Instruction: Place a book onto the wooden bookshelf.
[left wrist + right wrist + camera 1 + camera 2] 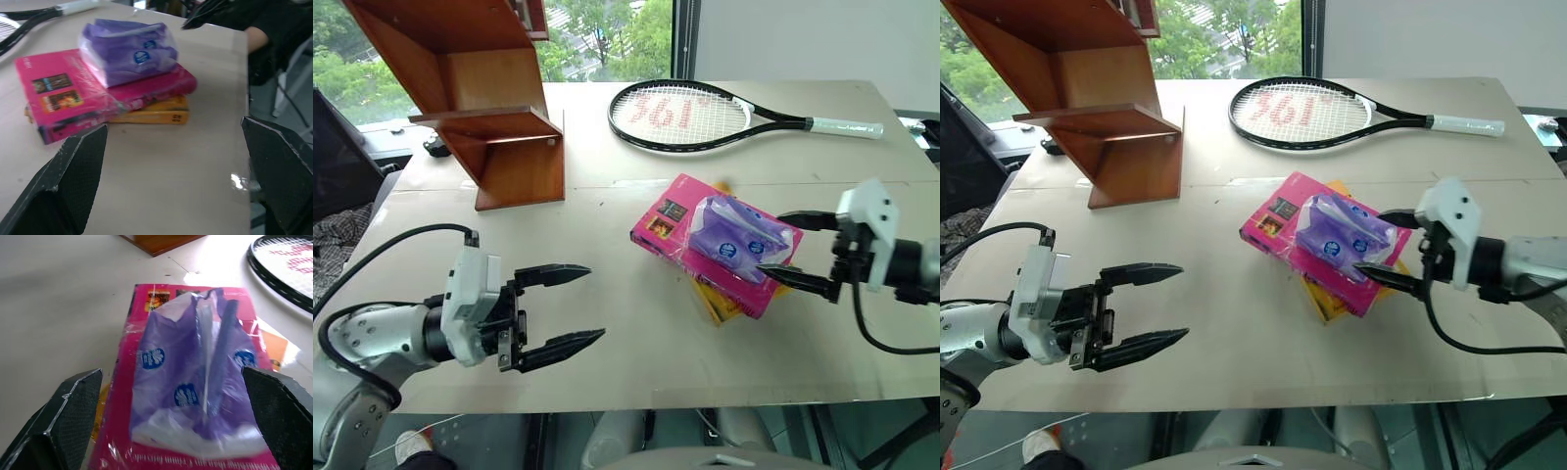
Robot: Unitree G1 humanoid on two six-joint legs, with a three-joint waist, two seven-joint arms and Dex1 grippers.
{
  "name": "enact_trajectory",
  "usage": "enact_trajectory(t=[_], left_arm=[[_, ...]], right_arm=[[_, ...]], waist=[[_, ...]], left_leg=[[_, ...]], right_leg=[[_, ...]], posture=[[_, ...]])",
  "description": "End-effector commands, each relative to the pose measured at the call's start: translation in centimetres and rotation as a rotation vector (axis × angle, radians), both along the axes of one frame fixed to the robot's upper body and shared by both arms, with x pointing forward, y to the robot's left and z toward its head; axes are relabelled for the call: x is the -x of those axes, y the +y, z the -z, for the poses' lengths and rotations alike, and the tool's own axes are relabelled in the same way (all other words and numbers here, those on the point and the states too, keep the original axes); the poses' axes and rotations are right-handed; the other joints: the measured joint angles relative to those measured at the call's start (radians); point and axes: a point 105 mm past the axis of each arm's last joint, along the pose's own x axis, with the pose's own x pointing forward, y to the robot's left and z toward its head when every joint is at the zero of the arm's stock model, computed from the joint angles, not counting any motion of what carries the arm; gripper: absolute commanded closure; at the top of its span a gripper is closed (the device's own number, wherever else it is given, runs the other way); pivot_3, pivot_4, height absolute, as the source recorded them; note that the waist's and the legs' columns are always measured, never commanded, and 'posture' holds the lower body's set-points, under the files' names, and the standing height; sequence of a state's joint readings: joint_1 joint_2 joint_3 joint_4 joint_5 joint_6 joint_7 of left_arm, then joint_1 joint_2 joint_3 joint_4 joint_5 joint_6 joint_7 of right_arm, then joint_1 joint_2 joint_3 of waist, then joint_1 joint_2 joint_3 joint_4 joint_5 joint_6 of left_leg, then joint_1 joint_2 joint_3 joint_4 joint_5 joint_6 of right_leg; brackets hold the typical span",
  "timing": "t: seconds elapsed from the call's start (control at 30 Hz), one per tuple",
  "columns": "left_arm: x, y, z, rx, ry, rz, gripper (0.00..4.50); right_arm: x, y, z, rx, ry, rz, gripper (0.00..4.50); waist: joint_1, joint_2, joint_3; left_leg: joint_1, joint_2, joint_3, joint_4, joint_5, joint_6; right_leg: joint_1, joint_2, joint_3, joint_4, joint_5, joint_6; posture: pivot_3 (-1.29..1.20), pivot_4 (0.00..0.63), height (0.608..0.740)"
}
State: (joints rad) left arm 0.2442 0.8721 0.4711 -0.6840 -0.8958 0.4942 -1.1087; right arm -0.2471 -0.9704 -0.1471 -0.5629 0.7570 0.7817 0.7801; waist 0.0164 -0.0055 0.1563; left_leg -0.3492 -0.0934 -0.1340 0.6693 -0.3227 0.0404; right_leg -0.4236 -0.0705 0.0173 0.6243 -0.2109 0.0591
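Note:
The pink book (664,221) lies flat on the table, right of centre, on top of a yellow-orange book (721,305). A purple plastic-wrapped pack (736,241) rests on the pink cover. My right gripper (771,243) is open at the book's right end, its fingertips on either side of the pack's end; I cannot tell if they touch it. My left gripper (595,304) is open and empty over the table, well to the left of the books and pointing at them. The wooden bookshelf (494,108) stands at the back left.
A black tennis racket (705,116) with red-marked strings lies at the back, behind the books. The beige table (607,377) has its front edge just below both grippers. A window is behind the shelf.

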Motion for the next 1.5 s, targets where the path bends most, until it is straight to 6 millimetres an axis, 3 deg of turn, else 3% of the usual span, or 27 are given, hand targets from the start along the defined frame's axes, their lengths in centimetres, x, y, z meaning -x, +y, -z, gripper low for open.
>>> enact_trajectory(t=[0.03,0.13,0.23,0.3,0.37,0.47,0.53,0.67,0.87,1.03,1.13,1.27,1.33,1.43,1.5], left_arm=[[0.7,-0.4,-1.4,0.013,-0.064,0.033,0.03],[1.2,-0.7,-1.4,0.023,-0.057,0.039,0.03],[1.2,-0.8,-1.5,0.039,-0.065,0.022,0.0],[1.1,-0.9,-1.6,0.05,-0.072,0.01,0.0],[1.1,-1.2,-1.5,0.063,-0.071,0.01,0.0],[0.8,-1.6,-1.4,0.084,-0.067,0.016,0.0],[0.4,-1.9,-1.5,0.112,-0.071,0.017,0.0],[-0.6,-2.8,-1.8,0.169,-0.088,0.014,0.0],[-1.7,-4.5,-2.2,0.211,-0.103,0.045,0.0],[-2.1,-5.1,-2.3,0.218,-0.108,0.057,0.0],[-2.3,-5.2,-2.1,0.221,-0.106,0.057,0.0],[-2.3,-5.1,-2.0,0.224,-0.098,0.054,0.0],[-2.4,-4.8,-1.7,0.219,-0.088,0.041,0.0],[-2.3,-4.3,-1.4,0.213,-0.072,0.026,0.0],[-2.3,-3.9,-1.2,0.208,-0.064,0.016,0.0]], right_arm=[[-1.6,0.0,1.4,0.065,0.005,0.022,0.0],[-3.4,-0.6,3.0,0.106,0.043,0.069,0.0],[-3.9,-1.2,3.6,0.137,0.055,0.083,0.75],[-4.1,-1.4,3.8,0.146,0.052,0.084,1.75],[-4.2,-1.4,3.6,0.151,0.036,0.08,2.41],[-4.6,-1.6,2.3,0.129,-0.011,0.114,3.58],[-5.2,-3.0,1.2,0.103,-0.048,0.215,4.49],[-6.8,-7.5,-0.8,0.068,-0.133,0.533,4.49],[-8.6,-13.2,0.1,0.103,-0.136,0.876,4.49],[-9.8,-13.4,4.1,0.144,-0.024,0.898,4.49],[-9.4,-13.7,5.8,0.177,-0.01,0.853,3.58],[-7.9,-14.5,2.7,0.213,-0.117,0.805,1.65],[-6.0,-12.9,1.1,0.234,-0.133,0.647,0.83],[-3.1,-11.0,-1.2,0.171,-0.118,0.481,0.83],[-1.4,-10.0,-1.4,0.153,-0.071,0.404,1.43]], waist=[[0.0,0.0,0.0],[-0.005,0.0,0.0],[-0.004,0.001,0.0],[-0.003,0.001,0.0],[-0.002,0.001,0.0],[-0.002,0.001,0.0],[-0.002,0.001,0.0],[0.001,0.001,0.0],[-0.004,0.001,0.0],[-0.01,0.001,0.0],[-0.009,0.001,0.0],[-0.001,0.002,0.0],[0.0,0.003,0.0],[-0.005,0.004,0.0],[-0.006,0.004,0.0]], left_leg=[[0.0,0.0,0.0,0.0,0.0,0.0],[0.0,0.0,0.0,0.0,0.0,0.0],[0.0,0.0,0.001,0.0,0.0,0.0],[0.0,0.0,0.0,0.0,0.0,0.0],[0.0,0.0,0.0,0.0,0.0,0.0],[0.0,0.0,0.0,0.0,0.0,0.0],[0.0,0.0,0.0,0.0,0.0,0.0],[0.0,-0.001,0.0,0.0,0.0,0.0],[0.0,-0.001,0.001,0.0,0.0,0.0],[0.0,0.0,0.005,-0.001,0.0,0.0],[0.0,0.0,0.005,-0.001,0.0,0.0],[-0.003,-0.001,0.005,0.0,0.0,0.0],[-0.004,-0.001,0.004,0.0,0.0,0.0],[-0.006,0.0,0.003,0.0,0.0,0.0],[-0.005,0.001,0.004,0.0,0.0,0.0]], right_leg=[[0.0,0.0,0.0,0.0,0.0,0.0],[0.0,0.0,-0.001,0.0,0.0,0.0],[-0.001,0.0,0.0,0.0,0.0,0.0],[-0.001,0.001,0.0,0.0,0.0,0.0],[0.0,0.0,0.0,0.0,0.0,0.0],[0.0,0.001,0.0,0.001,0.0,0.0],[0.0,0.0,0.0,0.001,0.0,0.0],[-0.001,0.0,0.0,0.001,0.0,0.0],[-0.001,0.001,0.001,0.001,0.0,0.0],[-0.004,0.002,0.003,0.003,0.0,0.0],[-0.005,0.002,0.004,0.003,0.0,0.0],[-0.007,0.001,0.004,0.003,0.0,0.0],[-0.008,0.001,0.004,0.003,0.0,0.0],[-0.009,0.001,0.004,0.002,0.0,0.0],[-0.009,0.002,0.004,0.003,0.0,0.0]], posture=[[0.0,0.15,0.74],[0.0,0.15,0.74],[0.0,0.15,0.74],[0.0,0.15,0.74],[0.0,0.15,0.74],[0.0,0.15,0.74],[0.0,0.15,0.74],[0.0,0.15,0.74],[0.0,0.15,0.74],[0.0,0.15,0.74],[0.0,0.15,0.74],[0.0,0.15,0.74],[0.0,0.15,0.74],[0.0,0.15,0.74],[0.0,0.15,0.74]])
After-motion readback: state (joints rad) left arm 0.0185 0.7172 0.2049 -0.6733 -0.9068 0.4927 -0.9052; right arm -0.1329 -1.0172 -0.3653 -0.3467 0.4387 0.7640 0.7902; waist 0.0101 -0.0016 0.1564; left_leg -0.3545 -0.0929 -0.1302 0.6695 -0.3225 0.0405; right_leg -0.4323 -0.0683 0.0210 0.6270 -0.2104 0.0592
